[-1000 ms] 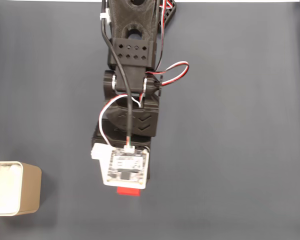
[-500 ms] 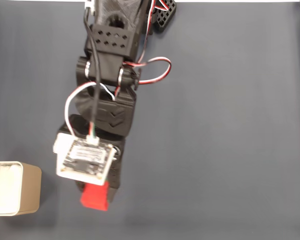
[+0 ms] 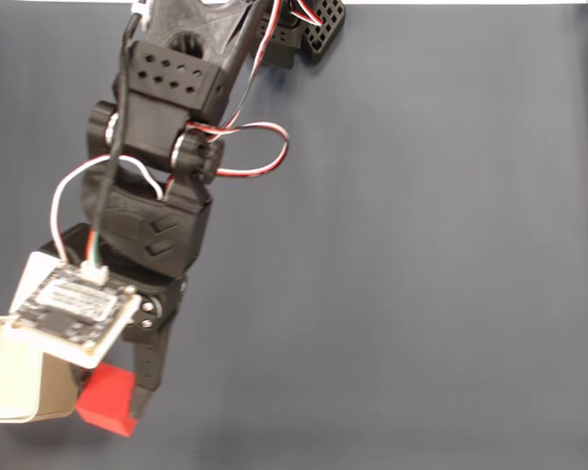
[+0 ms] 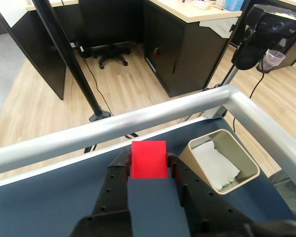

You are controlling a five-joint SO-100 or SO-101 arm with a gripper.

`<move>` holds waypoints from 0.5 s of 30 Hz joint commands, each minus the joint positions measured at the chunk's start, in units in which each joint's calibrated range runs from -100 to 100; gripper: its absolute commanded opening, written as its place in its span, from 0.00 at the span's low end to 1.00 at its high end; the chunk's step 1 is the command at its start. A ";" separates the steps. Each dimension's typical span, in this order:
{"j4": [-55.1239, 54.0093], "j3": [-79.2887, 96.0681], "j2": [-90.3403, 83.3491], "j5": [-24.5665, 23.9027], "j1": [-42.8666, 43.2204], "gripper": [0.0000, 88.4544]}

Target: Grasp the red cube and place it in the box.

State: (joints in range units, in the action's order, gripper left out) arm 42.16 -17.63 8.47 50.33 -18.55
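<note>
Jaws pinch the red cube (image 4: 148,159), now swung from lower centre to the lower left of the fixed view, just beside the box (image 3: 10,377); release over its white interior looks next.

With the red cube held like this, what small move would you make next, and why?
Probably carry on sideways toward the box before opening. The gripper is shut on the red cube, and in the wrist view the box sits just to the cube's right, its white inside open. In the fixed view the cube is beside the box, not over it.
</note>
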 commanded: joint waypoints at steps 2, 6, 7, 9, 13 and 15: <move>0.21 -5.54 0.98 -0.63 -1.91 0.04; 0.30 -7.46 3.06 -0.59 -3.33 0.04; 0.30 -7.83 3.49 -0.54 -3.76 0.04; 0.30 -8.28 4.27 -0.49 -4.47 0.04; 0.30 -8.83 5.57 -0.34 -5.89 0.04; 0.30 -9.19 6.18 -0.24 -6.60 0.04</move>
State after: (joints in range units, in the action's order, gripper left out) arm 42.16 -23.42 15.41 50.33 -23.74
